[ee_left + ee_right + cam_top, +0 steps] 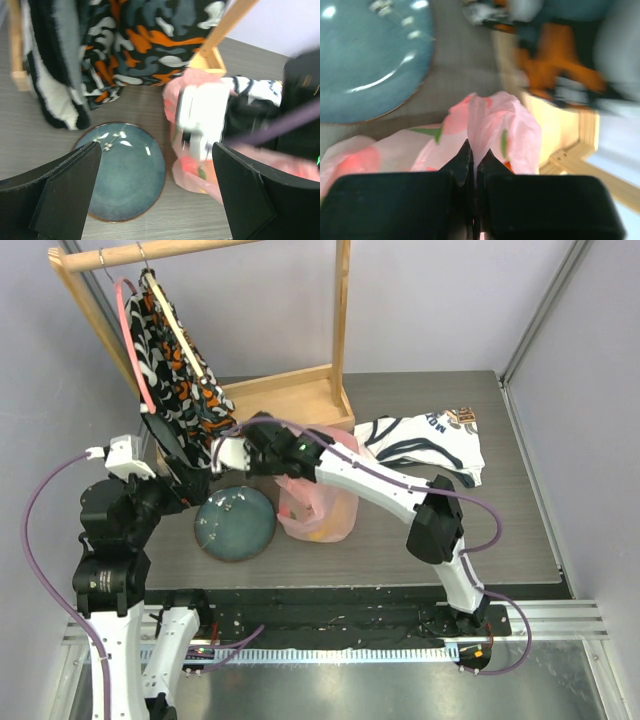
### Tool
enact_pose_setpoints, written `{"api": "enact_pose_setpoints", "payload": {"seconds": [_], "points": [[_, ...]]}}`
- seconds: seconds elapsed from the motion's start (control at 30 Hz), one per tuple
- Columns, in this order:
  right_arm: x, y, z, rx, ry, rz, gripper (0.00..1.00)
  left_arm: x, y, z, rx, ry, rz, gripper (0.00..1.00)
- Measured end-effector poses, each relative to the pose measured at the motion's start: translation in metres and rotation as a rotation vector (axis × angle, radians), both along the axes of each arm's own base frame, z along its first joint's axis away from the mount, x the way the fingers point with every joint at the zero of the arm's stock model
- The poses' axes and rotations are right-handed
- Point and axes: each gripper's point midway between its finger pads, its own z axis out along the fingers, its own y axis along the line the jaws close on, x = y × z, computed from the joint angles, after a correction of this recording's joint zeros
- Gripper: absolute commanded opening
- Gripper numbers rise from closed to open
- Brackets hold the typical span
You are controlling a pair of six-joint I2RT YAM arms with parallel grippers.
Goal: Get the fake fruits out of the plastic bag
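At the far left you have a wooden rack (300, 395). A black, white and orange patterned garment (185, 390) hangs from it beside a pink hanger (128, 335). The garment carries no lettering that you can read.

Just below it, your left gripper (156, 165) is spread wide and grasps nothing. In its wrist view the two dark fingers (65, 190) frame the blue-green plate (236, 523) from above. The plate lies flat on the grey table (520, 530), and only small pale flecks show on its glaze.

Just off the plate's right rim is the plastic bag (318, 505), pink, crumpled and translucent, lying between the plate and the rack's base. The fake fruits (320, 530) are inside it. A yellow-orange mass glows through the film at the near end, and red and green patches show in the wrist views, but you cannot tell one fruit from another.

Your right gripper (472, 160) is over the bag's top. Its jaws are clenched tight on a pinched fold of the pink film, which rises out from between the fingertips. That view is blurred.

Further right, apart from the bag, lies a white-and-navy cloth (420, 445). It has curved navy lettering that starts with an M. The rest, and a small crest-like patch beside it, are too small to read.
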Motion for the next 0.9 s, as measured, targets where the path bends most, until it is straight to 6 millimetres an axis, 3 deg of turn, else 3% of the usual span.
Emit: {"api": "enact_pose_setpoints", "payload": {"seconds": [0.13, 0.23, 0.37, 0.43, 0.5, 0.57, 0.63, 0.73, 0.9], "points": [[0.034, -0.014, 0.054, 0.184, 0.006, -0.140, 0.01, 0.000, -0.019, 0.011, -0.025, -0.037, -0.113, 0.96], [0.063, -0.055, 0.116, 0.359, 0.007, -0.283, 0.01, 0.003, -0.048, 0.030, -0.060, -0.087, -0.290, 0.96], [0.081, -0.124, 0.188, 0.552, -0.013, -0.464, 0.01, 0.016, -0.079, 0.052, -0.098, -0.103, -0.501, 0.96], [0.080, -0.152, 0.215, 0.639, -0.017, -0.533, 0.01, 0.025, -0.101, 0.059, -0.098, -0.083, -0.622, 0.97], [0.079, -0.169, 0.229, 0.700, -0.009, -0.584, 0.01, 0.031, -0.130, 0.064, -0.071, -0.068, -0.762, 0.98], [0.082, -0.183, 0.231, 0.747, 0.025, -0.634, 0.01, 0.038, -0.161, 0.066, -0.041, -0.054, -0.884, 0.98], [0.089, -0.196, 0.220, 0.767, 0.075, -0.691, 0.01, 0.042, -0.194, 0.057, -0.018, -0.023, -0.997, 0.98], [0.109, -0.224, 0.188, 0.768, 0.182, -0.804, 0.01, 0.041, -0.234, 0.033, 0.017, 0.051, -1.126, 0.99], [0.129, -0.256, 0.139, 0.728, 0.315, -0.924, 0.01, 0.010, -0.295, -0.006, 0.095, 0.137, -1.342, 1.00]]}}
